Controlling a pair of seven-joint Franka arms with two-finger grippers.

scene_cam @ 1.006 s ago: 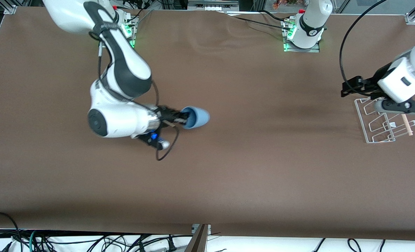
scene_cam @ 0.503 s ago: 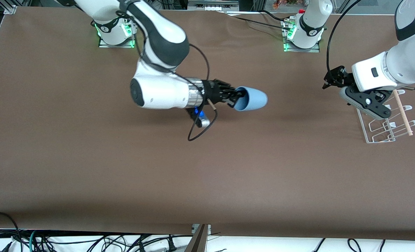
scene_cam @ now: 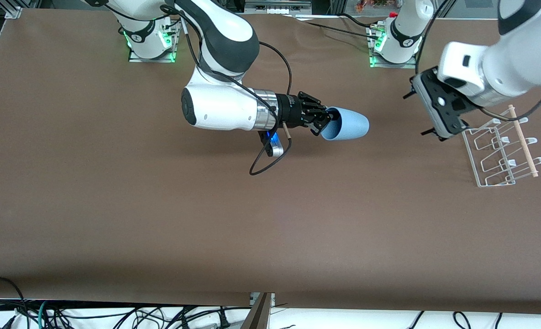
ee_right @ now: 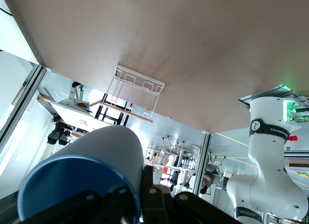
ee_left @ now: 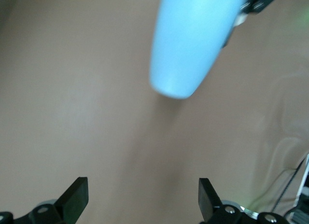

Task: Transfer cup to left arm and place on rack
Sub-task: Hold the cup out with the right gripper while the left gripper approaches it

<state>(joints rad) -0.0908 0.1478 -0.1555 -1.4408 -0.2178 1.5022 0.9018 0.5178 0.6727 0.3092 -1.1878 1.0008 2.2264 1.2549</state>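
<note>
A brown table seen from above, with two white robot arms reaching out from bases along its upper edge.

Only the front view shows the whole layout. The right gripper is held in the air over the middle of the table, closed on the rim of a light-blue cup. The cup lies sideways, its closed bottom pointing toward 3 o'clock. The left gripper hangs in the air over the table just beside the rack, at about the rack's 10 o'clock. The white wire rack stands on the table at the left arm's end, with a wooden dowel along one side.

The left wrist view shows the left gripper spread wide and holding nothing, with the cup well apart from its black fingertips.

The right wrist view looks along the cup from its open mouth, one finger inside the rim. The rack appears farther off.
</note>
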